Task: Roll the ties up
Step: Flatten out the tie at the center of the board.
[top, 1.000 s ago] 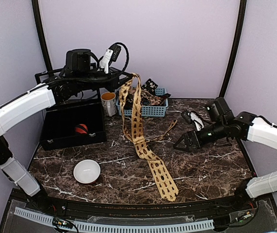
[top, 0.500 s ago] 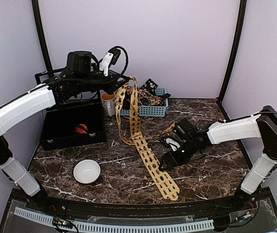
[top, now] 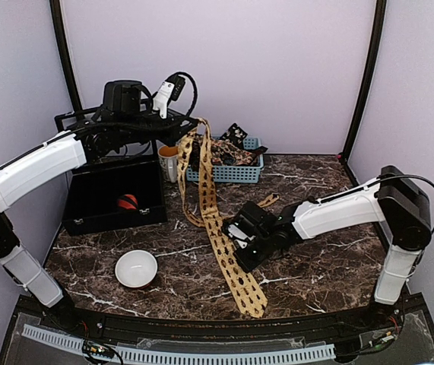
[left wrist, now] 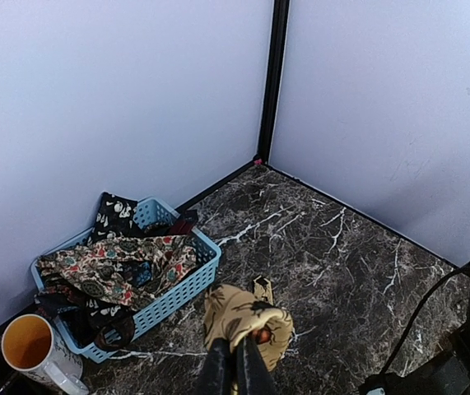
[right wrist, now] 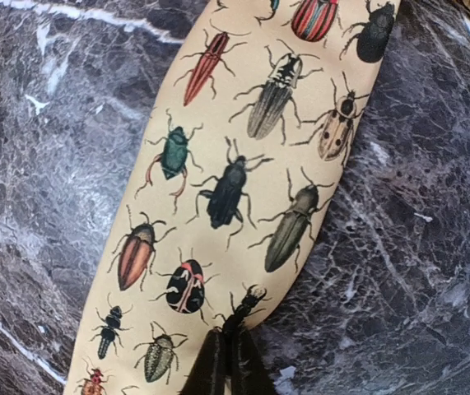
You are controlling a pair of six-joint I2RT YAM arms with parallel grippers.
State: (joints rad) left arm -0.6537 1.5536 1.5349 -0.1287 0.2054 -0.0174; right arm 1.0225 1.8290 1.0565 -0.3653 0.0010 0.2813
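A mustard-tan tie printed with beetles hangs from my left gripper, which is raised at the back and shut on the tie's bunched fabric. The tie runs down across the marble to its wide end near the front. My right gripper is low on the table, shut on the right edge of the tie; the fingertips pinch that edge. Other dark patterned ties lie heaped in the pale blue basket.
A mug stands left of the basket. An open black case holding a red object fills the back left. A white bowl sits front left. Black frame posts and lilac walls close in the table.
My right arm swung left across the table to the tie and its jaws closed on the tie's edge. The tie's lower part shifted slightly left. The left gripper stayed raised and shut.
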